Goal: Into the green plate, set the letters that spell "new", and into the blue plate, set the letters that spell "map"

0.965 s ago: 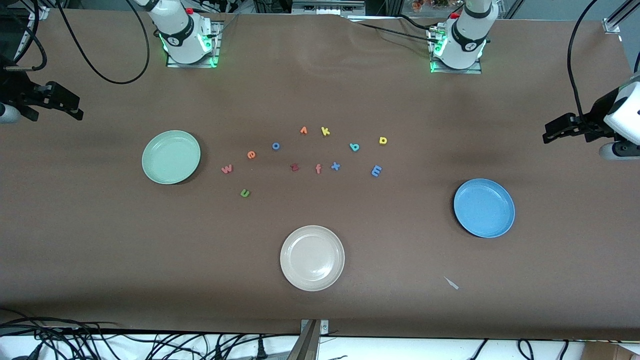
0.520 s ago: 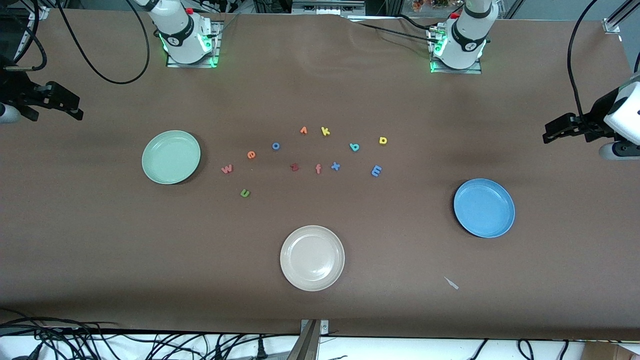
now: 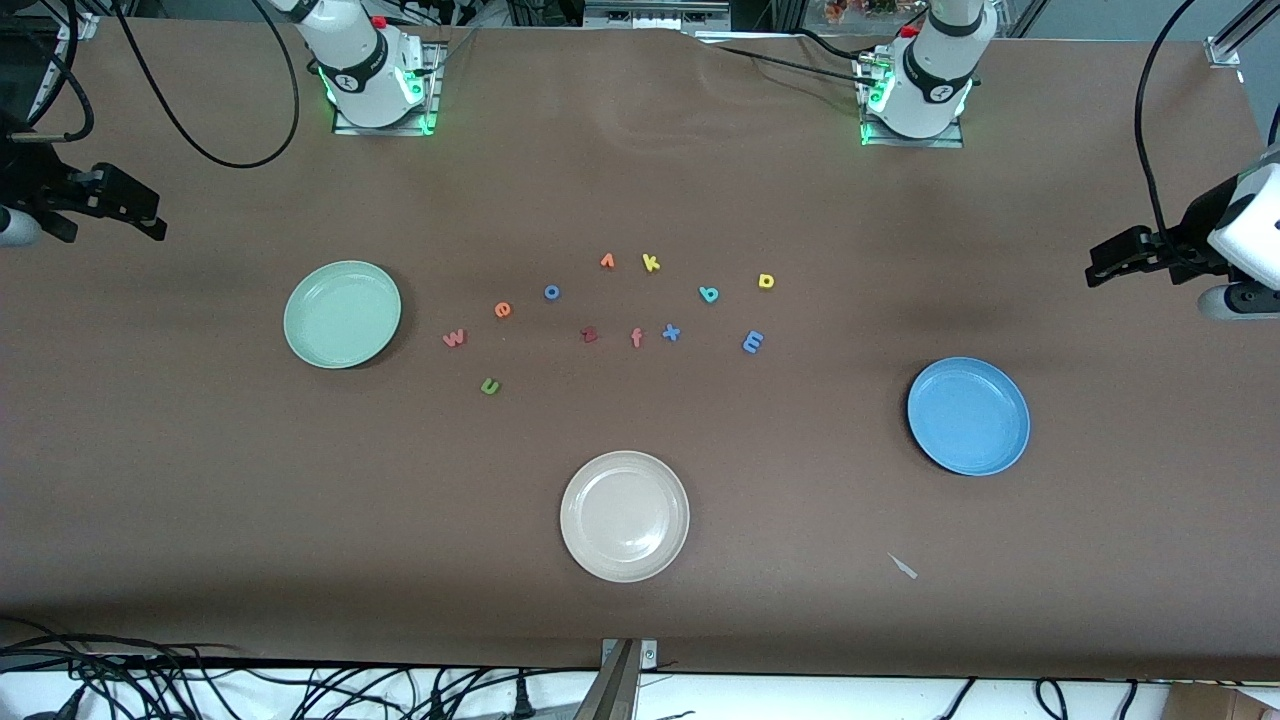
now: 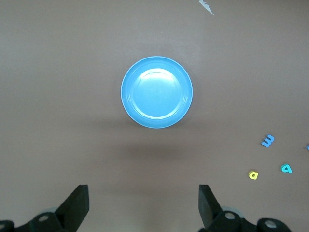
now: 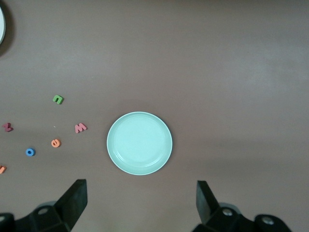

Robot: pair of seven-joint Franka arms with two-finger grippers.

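Counting three plates (image 3: 342, 270), twelve foam letters (image 3: 637, 338)

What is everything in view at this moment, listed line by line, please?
green plate: 1, mint, right arm's end.
blue plate: 1, blue, left arm's end.
beige plate: 1, beige, nearest the front camera.
n, e, w: 3, green, orange, salmon, beside the green plate.
m, a, p: 3, blue, teal, yellow, toward the left arm's end.
other letters: 6, mixed, mid-table between those groups.
scrap: 1, pale, nearer the camera than the blue plate.
left gripper: fingers open, over the table beside the blue plate.
right gripper: fingers open, over the table beside the green plate.
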